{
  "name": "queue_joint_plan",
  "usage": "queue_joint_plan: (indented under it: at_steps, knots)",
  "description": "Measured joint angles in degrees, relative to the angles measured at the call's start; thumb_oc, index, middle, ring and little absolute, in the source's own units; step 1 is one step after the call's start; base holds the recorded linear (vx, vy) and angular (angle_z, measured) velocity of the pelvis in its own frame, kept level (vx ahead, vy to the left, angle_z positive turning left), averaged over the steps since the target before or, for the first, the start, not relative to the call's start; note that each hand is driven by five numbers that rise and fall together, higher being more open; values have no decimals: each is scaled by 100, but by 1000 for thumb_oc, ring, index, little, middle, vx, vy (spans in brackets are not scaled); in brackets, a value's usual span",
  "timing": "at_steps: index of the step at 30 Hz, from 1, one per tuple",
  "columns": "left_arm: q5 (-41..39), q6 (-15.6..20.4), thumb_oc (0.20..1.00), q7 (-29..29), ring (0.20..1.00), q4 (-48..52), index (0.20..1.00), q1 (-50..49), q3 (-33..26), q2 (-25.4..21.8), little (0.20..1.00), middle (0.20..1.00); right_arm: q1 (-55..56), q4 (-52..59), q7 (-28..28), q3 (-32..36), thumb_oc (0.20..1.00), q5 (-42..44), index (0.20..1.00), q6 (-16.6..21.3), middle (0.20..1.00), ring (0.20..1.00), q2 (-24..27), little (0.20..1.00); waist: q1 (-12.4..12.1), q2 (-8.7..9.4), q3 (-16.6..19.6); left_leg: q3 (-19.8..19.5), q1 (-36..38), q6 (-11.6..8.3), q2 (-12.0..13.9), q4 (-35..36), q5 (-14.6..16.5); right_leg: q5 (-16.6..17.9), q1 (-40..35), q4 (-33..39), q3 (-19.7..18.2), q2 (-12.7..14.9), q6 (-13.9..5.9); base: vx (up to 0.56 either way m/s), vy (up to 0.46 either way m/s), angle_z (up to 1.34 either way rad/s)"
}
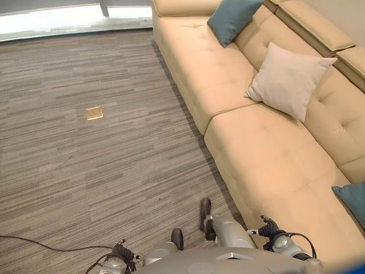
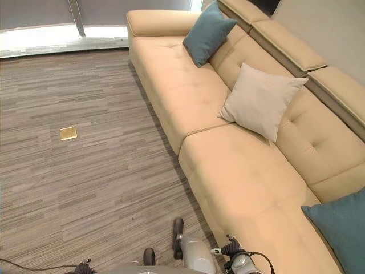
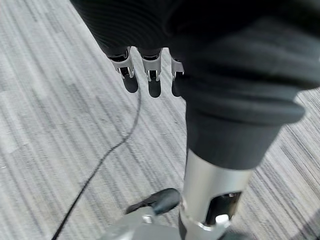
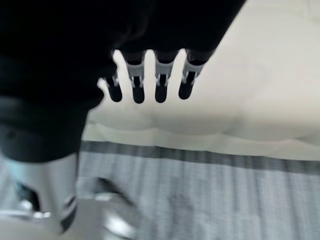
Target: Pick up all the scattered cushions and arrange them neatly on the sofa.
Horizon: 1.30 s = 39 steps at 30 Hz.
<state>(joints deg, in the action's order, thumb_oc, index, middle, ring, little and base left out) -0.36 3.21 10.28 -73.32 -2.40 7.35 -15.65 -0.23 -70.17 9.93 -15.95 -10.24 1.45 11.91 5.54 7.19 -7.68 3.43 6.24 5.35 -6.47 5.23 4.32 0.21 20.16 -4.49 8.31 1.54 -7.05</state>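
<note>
Left eye view first: the cream sofa (image 1: 268, 154) runs from top centre down to the lower right of the frame, and I've got three cushions on it. A teal cushion (image 1: 232, 19) leans on the backrest at the top, a beige cushion (image 1: 288, 80) props against the backrest right of centre, well apart from it, and a second teal cushion (image 2: 341, 228) sits at the lower right edge of the right eye view. Grey striped carpet (image 1: 85, 171) fills the left, with a small brass floor plate (image 1: 94, 113) at left of centre. Left wrist view: my left hand (image 3: 150, 75) hangs over the carpet, fingers straight, holding nothing. Right wrist view: my right hand (image 4: 150, 80) hangs relaxed and empty by the sofa's front edge.
</note>
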Motion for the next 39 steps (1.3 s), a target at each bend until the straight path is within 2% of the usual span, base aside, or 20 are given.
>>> queue_joint_plan:
  at_steps: [1, 2, 4, 6, 7, 8, 9, 10, 13, 16, 17, 19, 22, 25, 30, 32, 34, 35, 37, 39]
  knots:
    - [77, 18, 1000, -3, 1000, 8, 1000, 14, 128, 24, 1000, 1000, 223, -112, -1, 2, 1000, 0, 1000, -5, 1000, 1000, -5, 1000, 14, 9, 5, -187, 289, -42, -3, -19, 172, 151, -208, -24, -22, -96, 143, 448, -107, 139]
    - [231, 54, 1000, 1, 1000, 21, 1000, 13, 208, 96, 1000, 1000, 325, -275, 1, 48, 1000, 1, 1000, -46, 1000, 1000, -5, 1000, 66, -26, 45, -473, 480, -337, 112, -174, 444, 568, -506, 35, 88, -139, 628, 364, -101, 121]
    - [339, 92, 1000, 13, 1000, 14, 1000, -20, 189, 169, 1000, 1000, 275, -238, 6, 157, 1000, 3, 1000, -46, 1000, 1000, 81, 1000, 48, -132, 76, -240, 305, -668, 257, -1229, 637, 621, -1122, 492, 178, -282, 1124, 197, -79, 60]
    - [346, 101, 1000, 98, 1000, 27, 1000, 36, -133, 117, 1000, 1000, 30, -47, 18, 168, 1000, 13, 1000, -17, 1000, 1000, 120, 1000, -39, -18, 58, -215, -842, -1304, 242, -3899, 532, 511, -1562, 849, 44, -295, 1222, 183, -34, -24]
    - [344, 76, 1000, 124, 1000, -7, 1000, 55, -179, 96, 1000, 1000, -88, -59, 44, 115, 1000, 41, 1000, 22, 1000, 1000, 178, 1000, -111, 5, 75, -202, -1556, -1437, 384, -4981, 527, 498, -1746, 976, 13, -321, 1299, 224, 26, -36]
    - [342, 74, 1000, 150, 1000, -12, 1000, 53, -198, 17, 1000, 1000, -234, -62, 49, 37, 1000, 56, 1000, 19, 1000, 1000, 184, 1000, -147, 98, 55, -165, -1951, -1289, 653, -4773, 634, 308, -1872, 980, -27, -325, 1288, 314, 103, -47]
    - [345, 62, 1000, 140, 1000, -7, 1000, 31, -181, -161, 1000, 1000, -343, -93, 48, -79, 1000, 63, 1000, 11, 1000, 1000, 174, 1000, -189, 226, 67, -36, -2224, -1059, 1137, -2880, 454, 122, -2012, 1007, -158, -329, 1249, 345, 198, -29]
    - [345, -3, 1000, 139, 1000, -49, 1000, 28, -176, -179, 1000, 1000, -450, -89, 50, -102, 1000, 63, 1000, 13, 1000, 1000, 176, 1000, -159, 251, 40, -56, -2261, -1006, 1281, -2026, 242, 42, -2127, 1002, -186, -342, 1209, 388, 292, -39]
    - [326, -33, 1000, 198, 1000, -70, 1000, 4, -64, -98, 1000, 1000, -558, -216, 47, -149, 1000, 60, 1000, 29, 1000, 1000, 312, 1000, -291, 172, 41, -856, -2172, -1137, 1198, 57, -406, -154, -2319, 978, -561, -378, 889, 209, 189, -57]
    - [344, -45, 1000, 122, 1000, -51, 1000, -251, -19, 125, 1000, 1000, -390, -170, 49, -73, 1000, 60, 1000, 81, 1000, 1000, 480, 1000, -242, -132, 194, -564, -1860, -847, 935, -458, -762, -407, -2775, 965, -764, -383, 609, 227, 313, -96]
    - [390, -53, 1000, 118, 1000, -50, 1000, -180, 169, 80, 1000, 1000, -254, -193, 29, -70, 1000, 63, 1000, 82, 1000, 1000, 268, 1000, -250, -49, 275, -259, -1412, -529, 819, -164, -1233, -883, -2391, -208, -811, -162, 373, 230, 261, -94]
    - [394, -67, 1000, 107, 1000, -112, 1000, 36, 202, -54, 1000, 1000, -110, -135, -13, -61, 1000, 67, 1000, 82, 1000, 1000, 139, 1000, -182, 12, 274, -50, -1163, -201, 622, 6, -1085, -1205, -1707, -1549, -566, 171, 5, 231, 233, -84]
    - [385, -67, 1000, 107, 1000, -123, 1000, 189, 215, -110, 1000, 1000, -164, 69, -69, -72, 1000, 122, 1000, 92, 1000, 1000, 121, 1000, -189, 1, 234, 278, -897, -181, 495, 11, -886, -1304, -1012, -2216, -172, 479, -155, 181, 82, -53]
    - [382, -55, 1000, 93, 1000, -114, 1000, 193, 218, -37, 1000, 1000, -170, 108, -79, -143, 1000, 206, 1000, 137, 1000, 1000, 105, 1000, -200, 18, 250, 639, -602, -240, 395, 11, -609, -1150, -716, -1559, 349, 534, -68, 196, 37, -50]
    - [359, -147, 1000, 36, 1000, -119, 1000, 117, 286, 64, 1000, 1000, -111, 160, -131, -117, 1000, 207, 1000, 134, 1000, 1000, 68, 1000, -190, 49, 287, 1190, -207, -286, 286, -75, -103, -407, -186, -917, 1831, 758, 7, 254, -19, -57]
    - [391, -146, 1000, -48, 1000, 20, 1000, 126, 280, 79, 1000, 1000, 214, 154, -210, -110, 1000, 206, 1000, 119, 1000, 1000, 102, 1000, -28, 1, 381, 1102, 8, -358, 329, -258, 177, -284, -431, -845, 1576, 633, 188, 245, -111, 17]
    - [427, -131, 1000, -57, 1000, 19, 1000, 25, 436, 142, 1000, 1000, 362, 29, -257, -69, 1000, 207, 1000, 78, 1000, 1000, 82, 1000, 10, -94, 602, 1034, 76, -692, 557, -630, 396, -148, -705, -634, 1407, 315, 430, 209, -107, 11]
    - [427, -101, 1000, -47, 1000, 24, 1000, 135, 379, 61, 1000, 1000, 435, -8, -291, -19, 1000, 208, 1000, 78, 1000, 1000, 56, 1000, -13, 108, 675, 998, -392, -846, 678, -2125, 470, -123, -1189, -56, 1262, 200, 768, 164, -74, -17]
    - [426, -48, 1000, -44, 1000, 120, 1000, 186, 384, 67, 1000, 1000, 354, -63, -281, 17, 1000, 216, 1000, 90, 1000, 1000, 237, 1000, -103, 178, 710, 784, -1052, -1032, 869, -3873, 432, 115, -1709, 470, 1002, 10, 1195, 95, 27, -67]
    - [367, 126, 1000, -396, 1000, 230, 1000, 249, 322, -94, 1000, 1000, 162, -132, -256, 16, 1000, 223, 1000, 97, 1000, 1000, 522, 1000, -127, -140, 701, 439, -1543, -1138, 1040, -3603, 569, 91, -1868, 700, 591, -211, 1182, 187, 222, -129]
